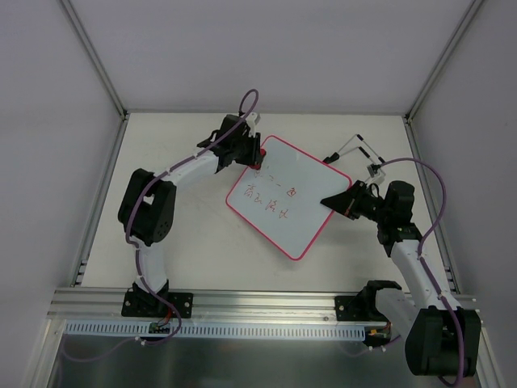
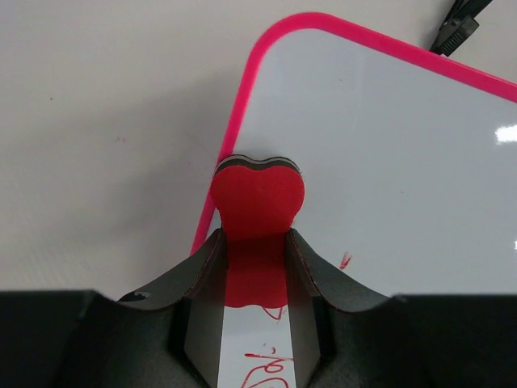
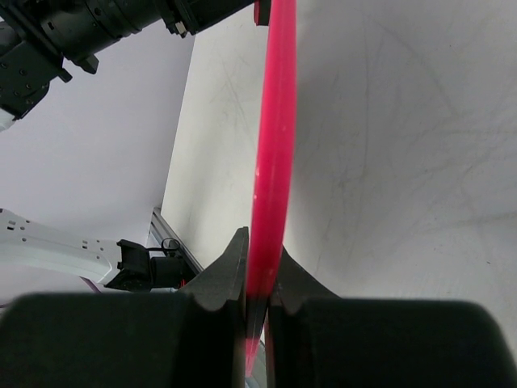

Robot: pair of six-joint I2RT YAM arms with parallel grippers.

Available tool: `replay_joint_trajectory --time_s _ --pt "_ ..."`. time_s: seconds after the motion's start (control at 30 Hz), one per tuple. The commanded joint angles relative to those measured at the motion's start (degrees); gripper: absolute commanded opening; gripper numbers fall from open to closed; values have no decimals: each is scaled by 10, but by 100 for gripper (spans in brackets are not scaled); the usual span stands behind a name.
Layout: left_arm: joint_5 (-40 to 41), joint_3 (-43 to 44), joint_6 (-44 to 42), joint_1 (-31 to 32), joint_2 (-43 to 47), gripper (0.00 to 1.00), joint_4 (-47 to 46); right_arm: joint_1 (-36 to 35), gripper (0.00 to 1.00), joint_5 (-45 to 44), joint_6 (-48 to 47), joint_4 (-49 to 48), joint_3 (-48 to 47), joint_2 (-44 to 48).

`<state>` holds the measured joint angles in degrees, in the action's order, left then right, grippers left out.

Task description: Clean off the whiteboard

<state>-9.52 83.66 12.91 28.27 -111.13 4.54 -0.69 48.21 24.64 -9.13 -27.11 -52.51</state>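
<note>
Whiteboard sits mid-table, turned corner-on, with red handwriting across its left half (2 rows, as far as I can tell). The left claw is closed narrowly on a red eraser at the board's far-left corner. The right claw pinches the pink frame on the right edge, jaws tight against both faces.

Several things could go wrong from here. The eraser sits just inside the frame, so a stroke starting there might ride up on the raised rim and lose contact with the surface. Only the eraser's near part is between the fingers, so hard downward pressure could twist it out of line. The right claw's hold looks shallow, and a firm wipe could make the board pivot or slip free. The writing lies nearer than the eraser, so a short stroke would miss most of it.

The left wrist view shows the eraser's lobed end poking past the fingers, which the arm hides from overhead, and a black clip at the far edge. The right wrist view shows the frame edge-on in the jaws, but no writing. Only the overhead view shows both arms and all the marks together.
</note>
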Motion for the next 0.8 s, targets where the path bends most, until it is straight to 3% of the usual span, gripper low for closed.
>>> replay_joint_trajectory --time_s 0.0,0.17,0.37,0.6,0.77 --pt "-15 -31 16 64 4 0 35 -19 0 66 -81 -95 -34 20" --pt "-21 -40 40 144 9 0 28 -19 0 66 -73 -107 -32 18" --pt "-31 -44 67 183 26 0 24 -19 0 65 -73 -109 -29 19" --pt "-7 -61 72 147 49 0 23 -19 0 66 -72 -110 -23 24" --pt "0 -109 76 70 68 0 7 -19 0 66 -70 -110 -20 32"
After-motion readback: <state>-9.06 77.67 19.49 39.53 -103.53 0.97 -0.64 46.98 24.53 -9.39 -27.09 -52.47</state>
